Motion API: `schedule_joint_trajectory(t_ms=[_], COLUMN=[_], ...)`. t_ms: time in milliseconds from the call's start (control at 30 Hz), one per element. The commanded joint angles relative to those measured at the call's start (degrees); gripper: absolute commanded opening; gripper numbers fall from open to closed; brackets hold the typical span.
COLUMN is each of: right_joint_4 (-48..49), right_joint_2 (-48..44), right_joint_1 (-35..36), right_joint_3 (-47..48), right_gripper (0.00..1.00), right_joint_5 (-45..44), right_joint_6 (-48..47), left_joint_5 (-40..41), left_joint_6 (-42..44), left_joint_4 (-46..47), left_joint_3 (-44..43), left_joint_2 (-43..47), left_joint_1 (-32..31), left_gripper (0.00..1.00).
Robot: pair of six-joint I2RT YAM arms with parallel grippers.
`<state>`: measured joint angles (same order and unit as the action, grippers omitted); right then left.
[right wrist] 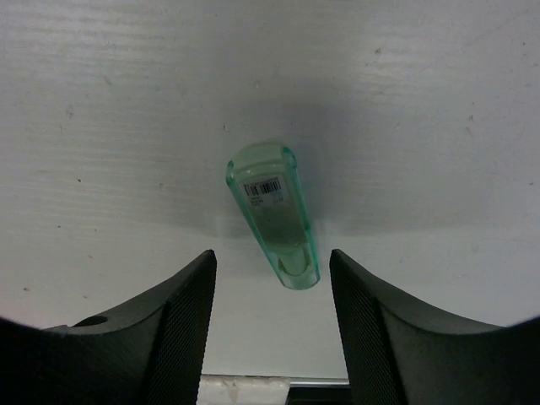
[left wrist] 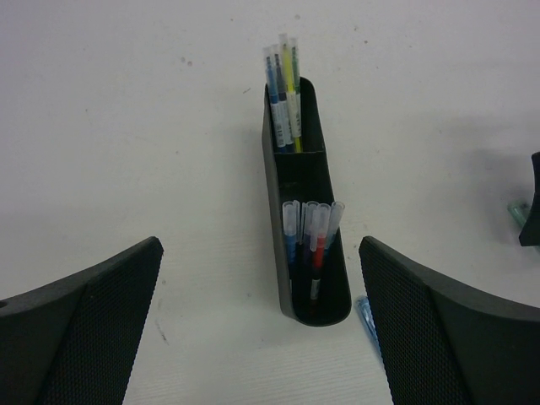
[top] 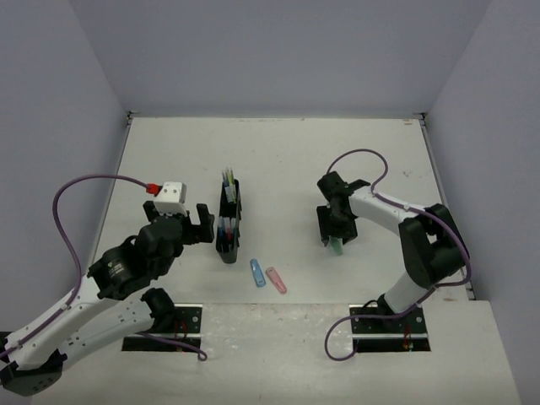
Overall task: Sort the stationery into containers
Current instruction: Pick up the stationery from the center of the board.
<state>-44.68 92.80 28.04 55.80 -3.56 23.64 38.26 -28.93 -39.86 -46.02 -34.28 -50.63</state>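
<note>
The left gripper (top: 179, 218) hangs wide open just left of the black organiser (left wrist: 270, 186). Pens stand in its far compartment (left wrist: 285, 101) and near compartment (left wrist: 312, 232). A blue piece (top: 257, 272) and a pink piece (top: 276, 279) lie beside it. Well to the right, the right gripper (right wrist: 270, 257) straddles a green piece (right wrist: 274, 211) on the table, jaws apart and not clamping it.

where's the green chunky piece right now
The green piece lies on the table's right side in the top view, between the right gripper's fingers and touching neither, well right of the black organiser.
</note>
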Motion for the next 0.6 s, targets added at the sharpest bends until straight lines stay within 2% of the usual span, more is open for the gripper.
schedule_joint_trajectory(t_ms=[0,200,267,300,400,567], right_joint_4=[-1.02,-1.77,-1.73,-1.81,-1.28,2.95], right_joint_2=[3.65,10.66,10.83,10.92,10.99,2.73], right_joint_1=[-2.09,-2.38,-2.46,-2.46,-2.29,0.98], right_joint_3=[4.02,7.23,7.50,7.75,8.01,5.80], right_gripper=[0.56,0.49,0.41,0.31,0.11,0.00], right_joint_5=[3.92,7.06,6.44,5.93,3.74,-0.06], right_joint_6=[-3.92,-6.87,-7.63,-7.38,-7.56,-7.02], left_joint_5=[-2.04,-2.64,-2.67,-2.75,-3.19,-6.34], left_joint_6=[2.80,3.23,3.35,3.35,3.44,1.64], left_joint_4=[3.04,3.32,3.21,3.29,3.29,4.92], left_joint_3=[0.44,0.29,0.14,0.14,-0.03,-0.89], left_joint_2=[1.00,1.76,2.03,2.20,1.94,-0.03], left_joint_1=[0.10,0.13,0.10,0.18,0.18,0.18], left_gripper=[1.00,1.00,1.00,1.00,1.00,1.00])
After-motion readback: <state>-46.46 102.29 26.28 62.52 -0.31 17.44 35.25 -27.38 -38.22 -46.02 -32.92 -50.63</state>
